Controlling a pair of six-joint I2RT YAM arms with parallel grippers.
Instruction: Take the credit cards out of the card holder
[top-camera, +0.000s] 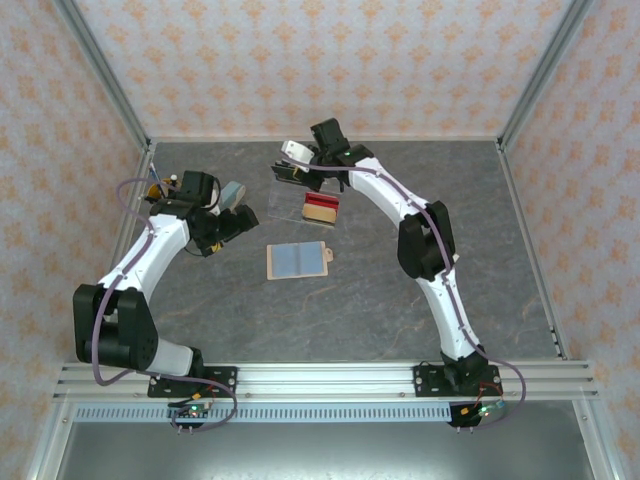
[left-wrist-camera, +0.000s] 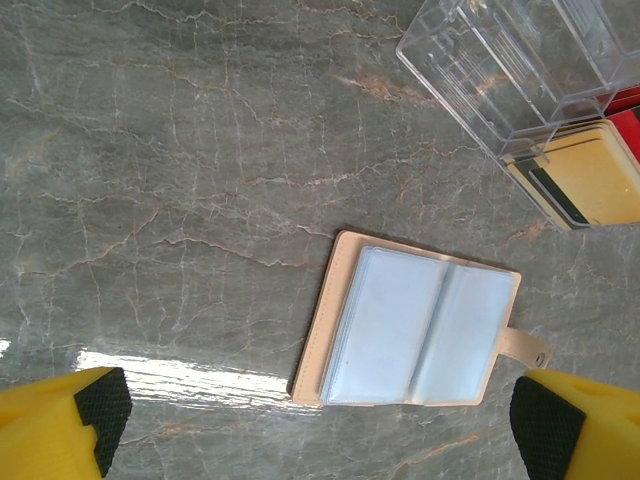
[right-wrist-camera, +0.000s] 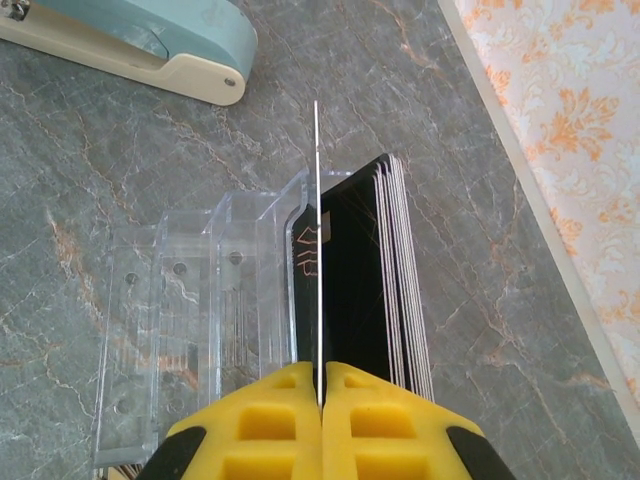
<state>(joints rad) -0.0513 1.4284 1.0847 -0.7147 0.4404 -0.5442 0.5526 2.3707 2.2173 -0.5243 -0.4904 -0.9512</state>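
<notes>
The right fingers are pressed together on one thin card, held edge-on above the clear tray beyond the card holder. The left fingers hang spread wide near the card holder, which lies open and flat on the grey marbled table. It looks light and floppy, and its slick sleeves likely want pinning at the tan border. Patterned walls surround it.

White arm shells, black joints, black bases; purple cables; yellow tool fingers, black pads.

Card holder just before the tray
</notes>
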